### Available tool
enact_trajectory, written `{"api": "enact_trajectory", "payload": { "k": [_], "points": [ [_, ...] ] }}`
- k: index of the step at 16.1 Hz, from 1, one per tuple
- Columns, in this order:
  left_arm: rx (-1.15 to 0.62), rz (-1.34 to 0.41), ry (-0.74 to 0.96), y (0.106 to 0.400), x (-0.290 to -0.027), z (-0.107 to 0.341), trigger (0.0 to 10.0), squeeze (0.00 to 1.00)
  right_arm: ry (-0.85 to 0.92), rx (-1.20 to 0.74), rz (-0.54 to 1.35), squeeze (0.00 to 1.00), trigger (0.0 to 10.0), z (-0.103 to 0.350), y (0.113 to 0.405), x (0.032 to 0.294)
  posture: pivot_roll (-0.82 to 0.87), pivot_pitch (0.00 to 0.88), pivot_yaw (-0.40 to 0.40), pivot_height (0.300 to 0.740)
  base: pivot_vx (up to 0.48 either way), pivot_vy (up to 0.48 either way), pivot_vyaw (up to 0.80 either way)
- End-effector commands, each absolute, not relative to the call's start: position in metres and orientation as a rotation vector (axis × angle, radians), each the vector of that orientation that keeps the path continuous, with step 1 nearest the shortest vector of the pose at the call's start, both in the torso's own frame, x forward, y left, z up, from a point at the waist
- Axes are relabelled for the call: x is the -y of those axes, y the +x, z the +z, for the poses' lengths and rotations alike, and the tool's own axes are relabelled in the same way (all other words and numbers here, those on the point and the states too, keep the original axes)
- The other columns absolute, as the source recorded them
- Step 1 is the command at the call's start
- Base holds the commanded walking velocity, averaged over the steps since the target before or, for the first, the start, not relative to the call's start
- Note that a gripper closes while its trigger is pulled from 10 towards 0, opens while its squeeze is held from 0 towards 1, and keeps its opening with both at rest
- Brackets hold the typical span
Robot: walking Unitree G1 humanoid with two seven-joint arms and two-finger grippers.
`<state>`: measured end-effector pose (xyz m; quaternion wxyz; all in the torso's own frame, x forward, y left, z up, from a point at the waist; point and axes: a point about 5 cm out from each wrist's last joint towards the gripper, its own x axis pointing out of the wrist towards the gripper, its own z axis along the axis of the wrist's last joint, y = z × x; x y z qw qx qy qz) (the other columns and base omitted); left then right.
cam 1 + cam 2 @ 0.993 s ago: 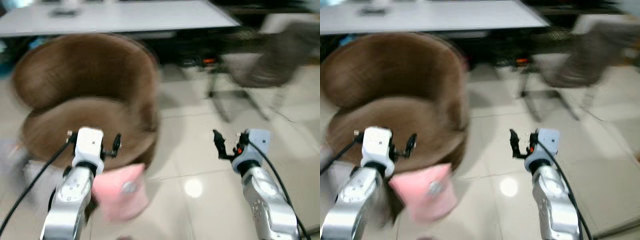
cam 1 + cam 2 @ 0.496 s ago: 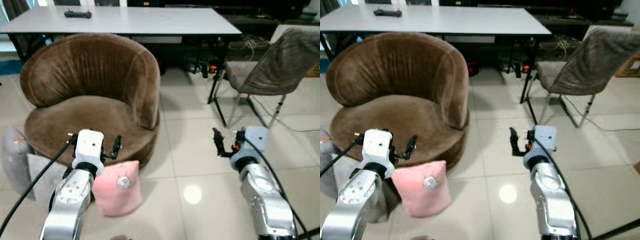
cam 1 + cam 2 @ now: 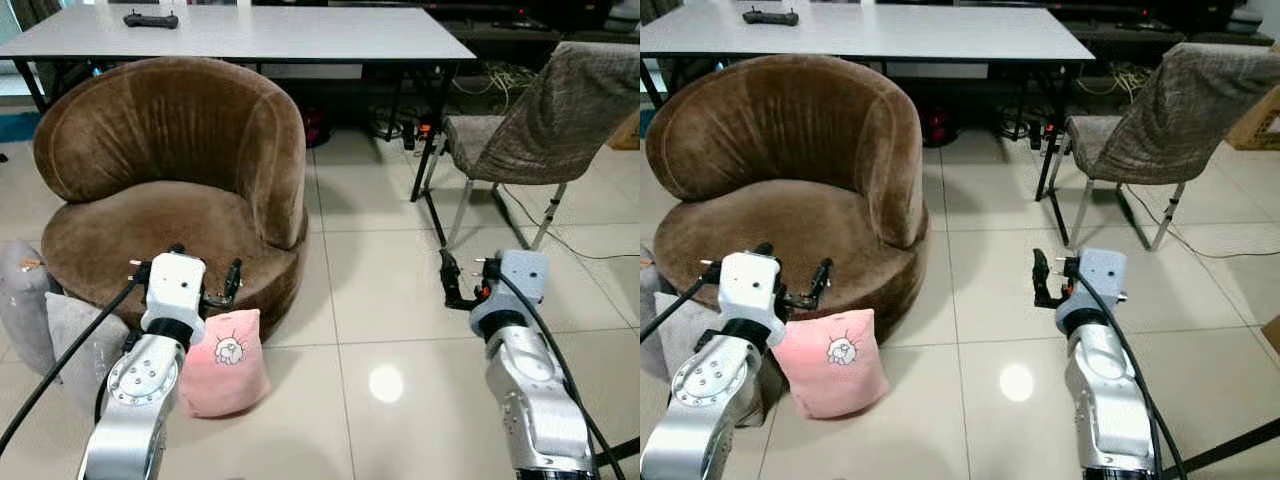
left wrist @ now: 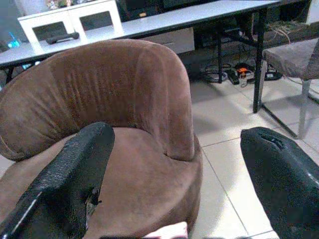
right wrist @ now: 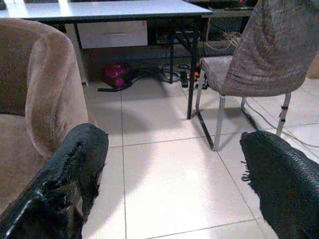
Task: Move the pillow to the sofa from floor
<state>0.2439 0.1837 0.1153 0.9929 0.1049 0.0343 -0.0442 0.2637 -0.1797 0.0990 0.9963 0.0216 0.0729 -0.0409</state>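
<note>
Across the upper left of the left eye view sits the round brown sofa [image 3: 170,190], a tub-shaped seat with a high curved back, and behind it along the top edge runs a long white table [image 3: 260,35] carrying a small dark remote [image 3: 150,19] near its left end. At the upper right stands a chair [image 3: 535,130] draped in grey-brown fabric, with cables [image 3: 425,125] lying on the tiles under the table beside it. Low on the left edge, two grey cushions [image 3: 55,330] lean together by the sofa base. The pink pillow [image 3: 225,362], printed with a small cartoon figure, stands upright on the pale tiled floor [image 3: 380,300] in the lower left, touching the sofa's front. The left gripper [image 3: 185,278] hovers above the pillow's top edge, its fingers spread wide in the left wrist view, holding nothing. The right gripper [image 3: 462,283] hangs over bare tiles in the lower right, fingers likewise spread apart and empty.
</note>
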Motion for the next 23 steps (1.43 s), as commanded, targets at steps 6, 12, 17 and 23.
{"api": "enact_trajectory", "payload": {
  "k": [6, 12, 17, 23],
  "points": [
    [-0.034, -0.095, 0.203, 0.2472, -0.1856, 0.1222, 10.0, 1.00, 0.073, -0.127, -0.066, 0.00, 10.0, 0.1016, 0.2680, 0.1730, -0.01, 0.000, -0.026, 0.740, 0.212, 0.000, 0.67],
    [-0.043, -0.093, 0.200, 0.2471, -0.1866, 0.1206, 10.0, 1.00, 0.060, -0.141, -0.081, 0.00, 10.0, 0.0994, 0.2694, 0.1746, -0.01, 0.000, -0.033, 0.740, 0.262, 0.000, 0.00],
    [-0.045, -0.094, 0.196, 0.2466, -0.1860, 0.1196, 10.0, 1.00, 0.008, -0.142, -0.050, 0.00, 10.0, 0.0996, 0.2716, 0.1719, 0.00, 0.000, -0.036, 0.740, 0.265, 0.000, 0.00],
    [-0.044, -0.095, 0.191, 0.2465, -0.1844, 0.1189, 10.0, 1.00, 0.011, -0.133, -0.034, 0.00, 10.0, 0.1011, 0.2750, 0.1690, 0.00, 0.000, -0.048, 0.740, 0.265, 0.000, 0.73]
  ]
}}
